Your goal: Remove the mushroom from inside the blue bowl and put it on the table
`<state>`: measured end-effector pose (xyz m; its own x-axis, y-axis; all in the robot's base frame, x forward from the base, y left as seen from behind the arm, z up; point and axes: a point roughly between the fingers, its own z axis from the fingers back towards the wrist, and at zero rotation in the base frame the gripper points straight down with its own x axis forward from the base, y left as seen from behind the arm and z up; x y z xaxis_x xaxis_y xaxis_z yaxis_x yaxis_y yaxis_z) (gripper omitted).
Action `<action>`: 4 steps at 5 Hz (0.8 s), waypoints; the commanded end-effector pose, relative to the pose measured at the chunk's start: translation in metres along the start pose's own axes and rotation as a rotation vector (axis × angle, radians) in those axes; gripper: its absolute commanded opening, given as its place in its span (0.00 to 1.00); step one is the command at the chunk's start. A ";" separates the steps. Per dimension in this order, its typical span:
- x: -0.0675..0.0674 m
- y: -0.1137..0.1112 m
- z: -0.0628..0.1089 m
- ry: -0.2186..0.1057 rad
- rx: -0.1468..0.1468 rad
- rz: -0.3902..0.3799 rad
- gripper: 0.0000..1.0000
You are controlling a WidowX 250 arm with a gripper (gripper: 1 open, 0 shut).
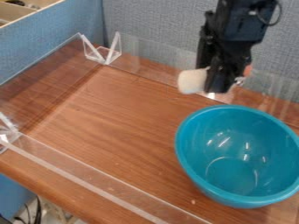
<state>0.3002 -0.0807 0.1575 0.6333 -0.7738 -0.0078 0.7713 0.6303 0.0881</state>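
My black gripper (218, 86) hangs pointing down above the back of the table (105, 114), just behind the far rim of the blue bowl (239, 156). It is shut on the mushroom (190, 80), whose cream-white stem sticks out to the left of the fingers while the cap is mostly hidden between them. The mushroom is in the air, clear of the wood. The bowl stands at the front right and its glossy inside holds nothing.
Low clear acrylic walls (82, 179) run along the table's front, left and back edges. A clear angled stand (105, 50) sits at the back left corner. A blue partition (152, 26) rises behind, with a cardboard box (30, 17) at the upper left.
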 end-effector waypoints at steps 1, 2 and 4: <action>0.018 -0.001 0.019 -0.085 0.040 -0.053 0.00; 0.002 0.025 0.012 -0.062 0.038 0.037 0.00; -0.047 0.086 -0.011 0.008 0.019 0.294 0.00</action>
<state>0.3310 0.0108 0.1345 0.8332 -0.5512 -0.0433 0.5529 0.8307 0.0644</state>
